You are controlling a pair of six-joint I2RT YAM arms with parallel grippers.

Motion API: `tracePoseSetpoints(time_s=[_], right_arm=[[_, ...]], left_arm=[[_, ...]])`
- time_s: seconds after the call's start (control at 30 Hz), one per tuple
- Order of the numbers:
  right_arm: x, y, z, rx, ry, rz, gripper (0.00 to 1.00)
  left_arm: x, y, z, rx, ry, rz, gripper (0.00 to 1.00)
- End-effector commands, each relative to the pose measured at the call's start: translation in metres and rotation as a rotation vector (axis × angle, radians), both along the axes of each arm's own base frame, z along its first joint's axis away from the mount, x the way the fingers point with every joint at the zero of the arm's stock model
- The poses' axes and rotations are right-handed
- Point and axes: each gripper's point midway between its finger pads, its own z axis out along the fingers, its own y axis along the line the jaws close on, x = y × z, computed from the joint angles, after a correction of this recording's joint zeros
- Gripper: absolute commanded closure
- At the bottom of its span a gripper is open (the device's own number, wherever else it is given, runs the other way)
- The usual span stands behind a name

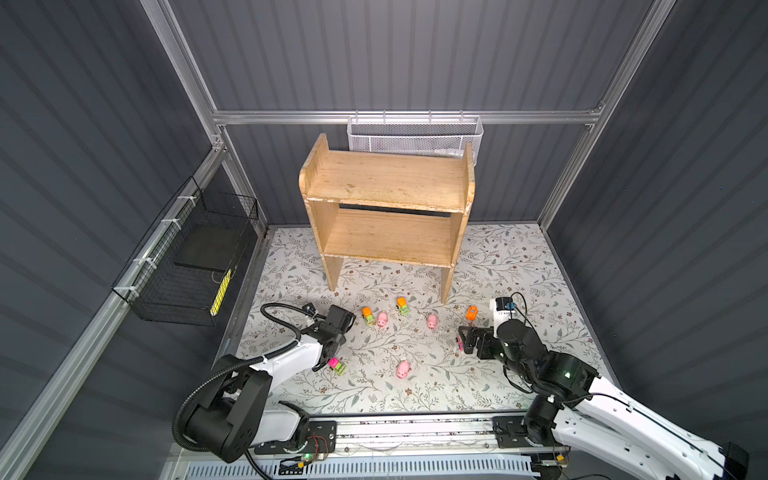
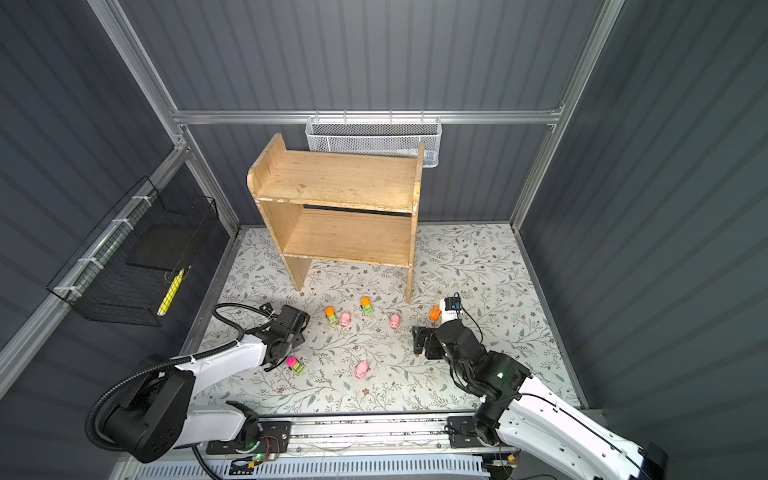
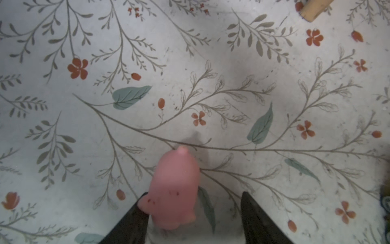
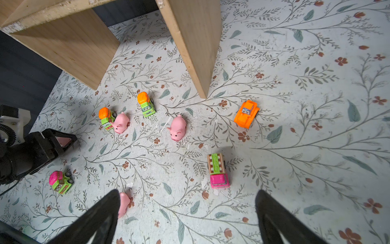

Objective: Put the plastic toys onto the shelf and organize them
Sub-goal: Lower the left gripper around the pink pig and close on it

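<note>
Left wrist view: we find the left pincer (image 3: 194, 192), jaws apart, astride a pink pig (image 3: 175, 186) on the table (image 3: 274, 84), one finger (image 3: 130, 224) touching it, its long axis along the fingers; shelf (image 1: 386, 178) at 1 o'clock in a top view.

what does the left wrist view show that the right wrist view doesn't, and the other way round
Only the left wrist view: a close look at a pink pig between the left gripper's open fingers, touching one and clear of the other.
Only the right wrist view: the toy vehicles, such as the orange bulldozer and pink-cab truck, more pigs on the mat, and the open right gripper.
Both: the floral mat and a wooden shelf leg.
</note>
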Motion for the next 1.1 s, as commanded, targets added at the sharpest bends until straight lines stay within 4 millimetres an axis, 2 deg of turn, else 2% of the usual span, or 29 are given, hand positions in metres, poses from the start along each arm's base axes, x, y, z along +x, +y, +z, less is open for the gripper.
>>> tracePoseSetpoints(time_s=[0.0,0.3,0.5,0.83,1.07], right_arm=[[0.002,0.003,-0.001,0.001,0.003,-0.003,0.01],[0.003,0.005,0.000,0.011,-0.003,-0.001,0.01],[0.003,0.006,-0.001,0.013,0.002,0.006,0.01],[0.002,0.007,-0.003,0.010,0.017,0.007,0.01],[0.001,0.006,-0.002,0.010,0.012,0.007,0.01]], left_arm=[[0.010,-0.002,0.008,0.028,-0.009,-0.028,0.34],[0.011,-0.011,0.008,-0.018,-0.003,-0.052,0.34],[0.012,-0.011,0.005,0.014,0.012,-0.079,0.34],[0.017,-0.052,0.001,0.013,-0.012,-0.175,0.36],[0.014,-0.039,0.008,0.066,-0.037,-0.136,0.35]])
